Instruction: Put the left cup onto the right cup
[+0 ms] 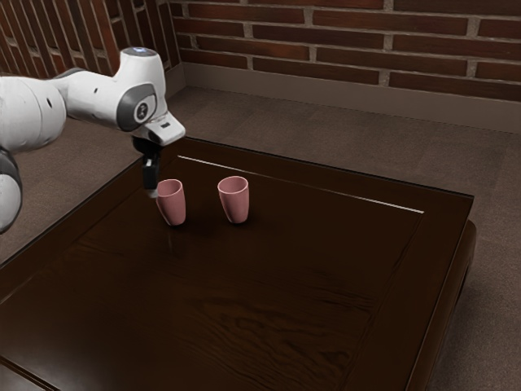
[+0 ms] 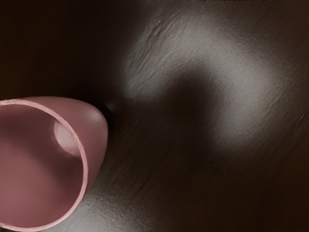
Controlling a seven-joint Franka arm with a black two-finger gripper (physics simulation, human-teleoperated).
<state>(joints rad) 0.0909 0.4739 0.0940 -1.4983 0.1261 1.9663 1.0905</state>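
Beside the right cup [image 1: 234, 198], on its arm side, the left cup [image 1: 171, 201] stands on the worktop [image 1: 326, 269], the hand [image 1: 151, 189] just beyond, open or closed I cannot tell; a square rim grip seems wise.

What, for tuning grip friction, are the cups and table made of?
The left cup and right cup look like matte pink plastic, possibly ceramic: uniform colour, thin rims. The table looks like dark varnished wood: visible grain, soft sheen.
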